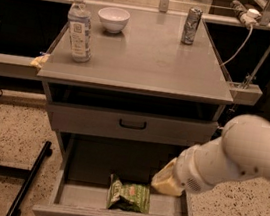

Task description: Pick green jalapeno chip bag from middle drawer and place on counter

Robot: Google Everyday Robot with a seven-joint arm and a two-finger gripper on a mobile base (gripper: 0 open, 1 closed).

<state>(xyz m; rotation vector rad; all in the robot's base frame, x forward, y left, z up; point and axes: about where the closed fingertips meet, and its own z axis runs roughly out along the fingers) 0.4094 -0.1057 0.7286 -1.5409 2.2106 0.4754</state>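
Note:
The green jalapeno chip bag (pixel 129 196) lies on the grey floor near the front of the open middle drawer (pixel 73 192). My arm reaches in from the right, and my gripper (pixel 166 180) hangs over the drawer's right side, just right of and slightly above the bag, apart from it. The counter (pixel 147 56) is the broad grey cabinet top above.
On the counter stand a water bottle (pixel 80 27) at the left, a white bowl (pixel 113 19) at the back and a can (pixel 191 25) at the back right. A shut drawer front with a black handle (pixel 132 125) sits above the open drawer. A black bar (pixel 28 182) stands at the left on the floor.

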